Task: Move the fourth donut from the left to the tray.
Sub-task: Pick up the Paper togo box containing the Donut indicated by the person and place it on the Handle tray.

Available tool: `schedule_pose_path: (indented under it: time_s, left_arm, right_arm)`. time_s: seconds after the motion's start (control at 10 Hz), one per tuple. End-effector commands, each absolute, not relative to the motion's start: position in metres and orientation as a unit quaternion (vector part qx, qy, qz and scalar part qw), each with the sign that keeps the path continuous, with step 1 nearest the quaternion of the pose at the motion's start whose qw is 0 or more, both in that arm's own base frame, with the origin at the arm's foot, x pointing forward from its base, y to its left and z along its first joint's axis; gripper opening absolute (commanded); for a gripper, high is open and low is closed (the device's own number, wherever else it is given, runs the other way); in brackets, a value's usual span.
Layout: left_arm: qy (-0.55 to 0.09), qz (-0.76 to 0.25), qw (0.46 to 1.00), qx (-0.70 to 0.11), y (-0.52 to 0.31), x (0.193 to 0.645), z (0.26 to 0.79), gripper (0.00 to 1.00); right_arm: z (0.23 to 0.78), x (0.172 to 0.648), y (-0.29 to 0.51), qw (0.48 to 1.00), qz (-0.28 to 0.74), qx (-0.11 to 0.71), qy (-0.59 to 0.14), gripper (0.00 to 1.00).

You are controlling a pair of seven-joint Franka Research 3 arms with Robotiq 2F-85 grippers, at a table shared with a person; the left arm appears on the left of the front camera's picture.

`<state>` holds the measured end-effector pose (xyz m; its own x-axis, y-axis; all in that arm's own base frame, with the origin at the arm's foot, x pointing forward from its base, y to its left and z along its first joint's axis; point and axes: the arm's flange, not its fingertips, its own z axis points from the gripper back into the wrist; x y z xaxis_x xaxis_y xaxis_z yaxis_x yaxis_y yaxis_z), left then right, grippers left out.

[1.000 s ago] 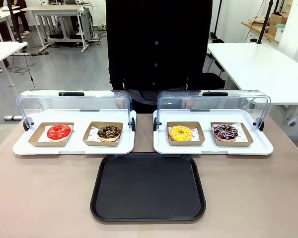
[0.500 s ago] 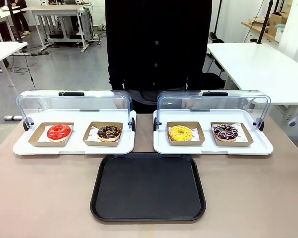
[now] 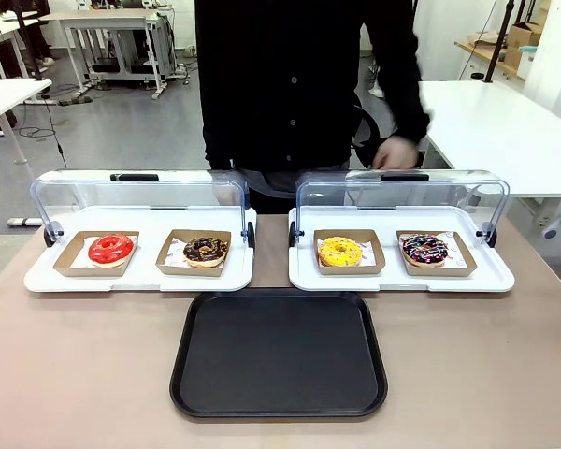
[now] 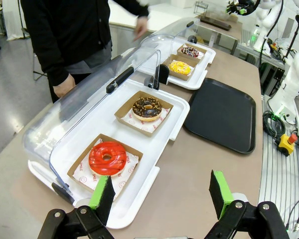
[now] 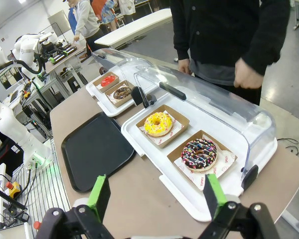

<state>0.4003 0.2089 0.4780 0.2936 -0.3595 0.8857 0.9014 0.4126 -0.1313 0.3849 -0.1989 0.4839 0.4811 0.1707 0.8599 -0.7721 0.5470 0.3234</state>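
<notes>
Front view: fourth donut (image 3: pixel 424 249) lies outside the tray (image 3: pixel 279 360); pick-up not begun. Left wrist view: left pincer (image 4: pixel 162 191) open, empty, donut far ahead. Right wrist view: right pincer (image 5: pixel 156 194) open, donut just ahead-right; next, reach and straddle its holder (image 5: pixel 189 141).

The left gripper (image 4: pixel 161 184) is held high with its green-padded fingers (image 4: pixel 102 191) spread wide and nothing between them. The right gripper (image 5: pixel 156 185) is posed alike, jaws wide and empty. At the far right the person's hand (image 3: pixel 393 152) is held out, blurred; the other hand (image 4: pixel 65 87) hangs by the hip.
</notes>
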Motion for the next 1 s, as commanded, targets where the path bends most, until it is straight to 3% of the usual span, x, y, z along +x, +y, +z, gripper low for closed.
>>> schedule_pose_path:
  time_s: [0.0, 0.9]
  left_arm:
    - [-0.416, -0.431, 0.727, -0.335, 0.2088, 0.4001, 0.4789, 1.00]
    - [-0.416, -0.431, 0.727, -0.335, 0.2088, 0.4001, 0.4789, 1.00]
  right_arm:
    - [0.4858, 0.3879, -0.1987, 0.767, 0.308, 0.367, -0.426, 1.00]
    - [0.4858, 0.3879, -0.1987, 0.767, 0.308, 0.367, -0.426, 1.00]
